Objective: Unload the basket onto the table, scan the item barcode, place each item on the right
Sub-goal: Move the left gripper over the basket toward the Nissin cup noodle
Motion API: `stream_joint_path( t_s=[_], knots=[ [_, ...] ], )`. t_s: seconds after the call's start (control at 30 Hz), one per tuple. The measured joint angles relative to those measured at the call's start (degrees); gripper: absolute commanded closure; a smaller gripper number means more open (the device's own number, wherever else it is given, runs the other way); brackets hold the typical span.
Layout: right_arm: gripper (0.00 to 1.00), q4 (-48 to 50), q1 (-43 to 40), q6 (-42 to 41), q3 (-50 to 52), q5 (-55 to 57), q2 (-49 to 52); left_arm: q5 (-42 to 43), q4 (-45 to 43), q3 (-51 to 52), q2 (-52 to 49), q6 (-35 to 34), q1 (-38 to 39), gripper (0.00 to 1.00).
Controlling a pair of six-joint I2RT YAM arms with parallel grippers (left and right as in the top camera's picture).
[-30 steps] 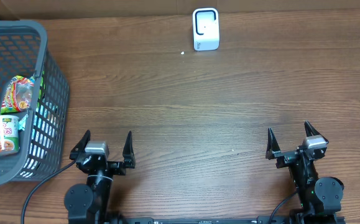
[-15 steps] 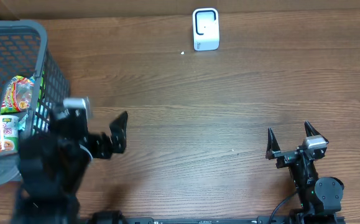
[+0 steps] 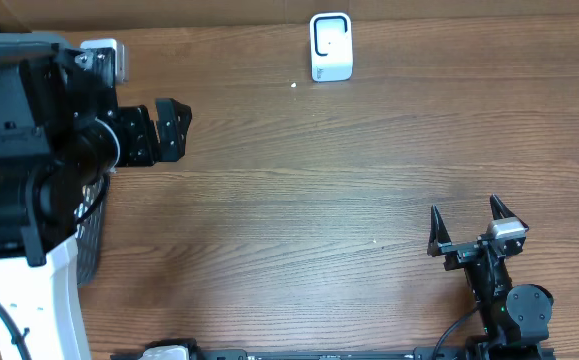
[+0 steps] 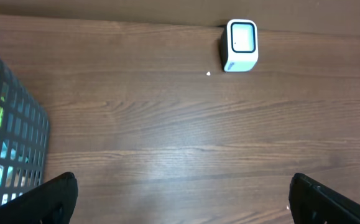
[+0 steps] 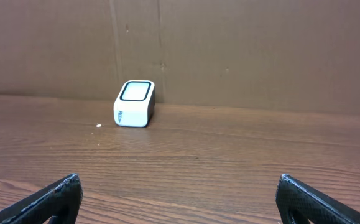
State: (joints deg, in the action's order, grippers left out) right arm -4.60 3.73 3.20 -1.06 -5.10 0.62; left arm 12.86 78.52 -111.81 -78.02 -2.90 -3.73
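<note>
Brown wood-grain bench [image 3: 329,200] across nearly the whole overhead frame, grain running left to right. Shows a paler, faintly glossy band through the middle of the frame and turns darker toward the top. Carries one tiny white speck [image 3: 293,85] in the upper centre. Meets a plain brown cardboard wall [image 5: 229,50] along the far edge, upright in the right wrist view and only a thin strip at the top of the overhead frame. Bears vertical seams and creases in the upper left of that wrist view. Lit softly and evenly.
</note>
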Motion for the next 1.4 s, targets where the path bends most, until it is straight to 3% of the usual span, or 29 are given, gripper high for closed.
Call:
stream_joint_path(
  t_s=[0.23,0.47,0.73,1.0,1.13,1.23,1.33,1.4],
  knots=[
    [0.00,0.0,0.0,0.0,0.0,0.0,0.0,-6.1,0.9,-2.1,-0.8,-4.5,-5.2,0.00],
    [0.00,0.0,0.0,0.0,0.0,0.0,0.0,-9.5,3.8,-5.6,-1.3,-8.5,-27.9,0.00],
    [0.00,0.0,0.0,0.0,0.0,0.0,0.0,-10.2,8.1,-5.8,-10.1,-12.2,-43.2,0.06],
    [0.00,0.0,0.0,0.0,0.0,0.0,0.0,-10.8,10.9,-5.8,-23.1,-13.5,-45.1,0.07],
    [0.00,0.0,0.0,0.0,0.0,0.0,0.0,-12.4,11.3,-5.8,-26.3,-13.5,-45.1,0.12],
    [0.00,0.0,0.0,0.0,0.0,0.0,0.0,-16.0,11.1,-5.8,-27.2,-13.5,-45.1,0.04],
    [0.00,0.0,0.0,0.0,0.0,0.0,0.0,-18.5,8.9,-5.8,-27.2,-13.7,-45.1,0.02],
    [0.00,0.0,0.0,0.0,0.0,0.0,0.0,-19.6,6.3,-5.7,-27.2,-13.7,-45.2,0.05]
  ],
)
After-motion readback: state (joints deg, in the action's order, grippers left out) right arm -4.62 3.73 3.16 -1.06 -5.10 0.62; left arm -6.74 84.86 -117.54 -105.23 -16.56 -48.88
